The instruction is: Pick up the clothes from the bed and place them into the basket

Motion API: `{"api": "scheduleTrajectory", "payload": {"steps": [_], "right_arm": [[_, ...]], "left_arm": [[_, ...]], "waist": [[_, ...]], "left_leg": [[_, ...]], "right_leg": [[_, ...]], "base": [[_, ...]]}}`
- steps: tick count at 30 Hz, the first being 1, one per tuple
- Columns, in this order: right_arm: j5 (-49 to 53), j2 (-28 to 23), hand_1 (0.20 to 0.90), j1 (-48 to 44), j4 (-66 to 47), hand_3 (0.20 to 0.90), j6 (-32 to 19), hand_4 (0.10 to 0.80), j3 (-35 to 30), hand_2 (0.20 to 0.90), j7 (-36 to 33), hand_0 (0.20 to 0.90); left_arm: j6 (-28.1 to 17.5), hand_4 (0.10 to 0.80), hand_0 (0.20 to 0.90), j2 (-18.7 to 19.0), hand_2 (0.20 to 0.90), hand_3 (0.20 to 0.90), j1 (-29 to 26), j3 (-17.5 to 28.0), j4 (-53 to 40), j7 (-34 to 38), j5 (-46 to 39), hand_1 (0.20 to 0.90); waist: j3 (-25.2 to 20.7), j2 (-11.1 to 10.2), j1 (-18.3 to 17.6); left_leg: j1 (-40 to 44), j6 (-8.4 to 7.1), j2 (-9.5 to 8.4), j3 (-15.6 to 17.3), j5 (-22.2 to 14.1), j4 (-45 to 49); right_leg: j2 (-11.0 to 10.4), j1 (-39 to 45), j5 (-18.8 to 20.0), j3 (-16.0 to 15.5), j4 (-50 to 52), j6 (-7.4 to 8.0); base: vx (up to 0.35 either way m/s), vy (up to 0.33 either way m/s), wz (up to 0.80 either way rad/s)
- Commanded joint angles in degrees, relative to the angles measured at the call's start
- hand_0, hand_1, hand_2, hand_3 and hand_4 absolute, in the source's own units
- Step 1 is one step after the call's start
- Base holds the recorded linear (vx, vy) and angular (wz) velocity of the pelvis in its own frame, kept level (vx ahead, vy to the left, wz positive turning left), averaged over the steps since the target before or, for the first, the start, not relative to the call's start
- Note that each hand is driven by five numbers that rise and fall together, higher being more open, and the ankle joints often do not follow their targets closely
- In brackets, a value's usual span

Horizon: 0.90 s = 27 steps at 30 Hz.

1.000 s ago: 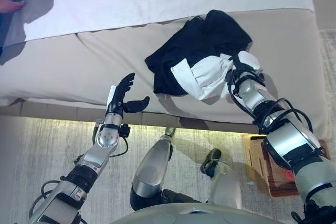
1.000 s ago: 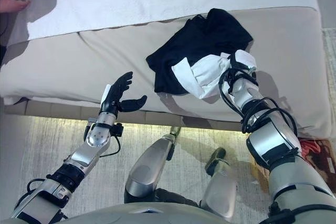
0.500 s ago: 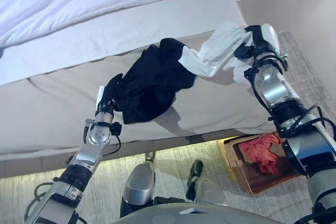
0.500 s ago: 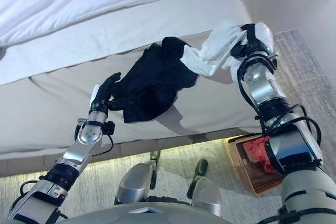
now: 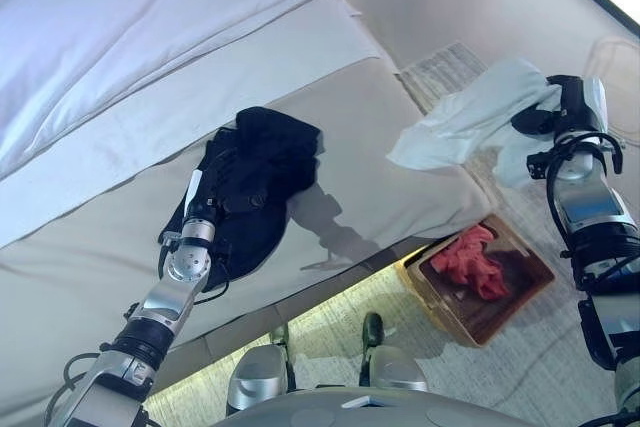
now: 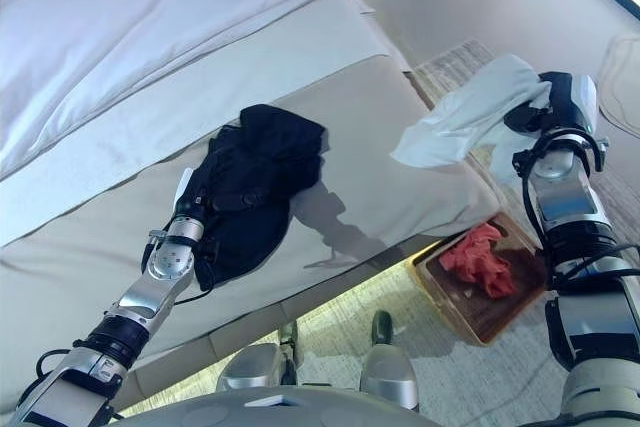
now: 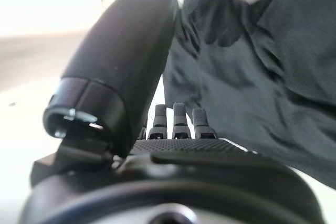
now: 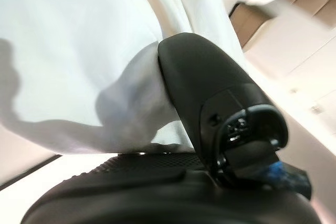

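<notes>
Left eye view: right hand (image 5: pixel 556 117) pinching white garment (image 5: pixel 470 117) aloft; left hand (image 5: pixel 215 197) fingers open above black garment (image 5: pixel 250 182).

Silver-grey arms (apparently black-cabled)

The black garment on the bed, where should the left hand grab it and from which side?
Probably the bunched folds in the middle of the black garment, from above: it lies crumpled on the bed, and the left hand already hovers over its near part.

The scene was lit evenly; glare was seen at upper right, and wrist views were blurred.
</notes>
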Motion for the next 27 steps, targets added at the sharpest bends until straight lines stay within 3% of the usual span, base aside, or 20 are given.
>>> {"api": "scheduleTrajectory", "payload": {"steps": [1,14,27], "right_arm": [[0.96,-6.19,0.300,2.54,0.91,0.200,-2.11,0.100,0.40,0.300,-1.56,0.300],[4.73,-5.85,0.300,6.54,8.70,0.200,-1.81,0.100,-3.15,0.300,-0.95,0.300],[2.41,-5.20,0.300,1.95,17.24,0.200,-4.07,0.100,0.27,0.300,1.29,0.300]], "left_arm": [[-5.45,0.800,0.900,-1.12,0.900,0.900,-0.27,-1.28,2.30,-1.43,4.74,0.900],[-4.68,0.800,0.900,-2.55,0.900,0.900,-3.87,-5.84,1.65,-2.24,5.66,0.900],[-4.75,0.800,0.900,-4.20,0.900,0.900,-6.10,-8.74,1.00,-1.12,4.04,0.900]], "waist": [[-12.55,0.28,-1.87],[-11.12,1.75,-6.57],[-8.22,6.37,-7.84]], "left_leg": [[-0.06,-1.96,3.28,2.86,-6.27,0.04],[1.44,-2.37,3.70,6.01,-6.91,0.04],[0.88,-3.50,3.39,7.06,-6.55,0.04]], "right_leg": [[2.50,-2.61,-0.82,0.54,0.64,-0.49],[3.94,-4.16,-0.39,5.17,1.16,-0.65],[3.65,-6.21,-0.04,5.75,0.72,-0.88]], "base": [[0.022,-0.058,-0.29],[-0.015,-0.036,-0.20],[-0.037,-0.001,-0.07]]}}
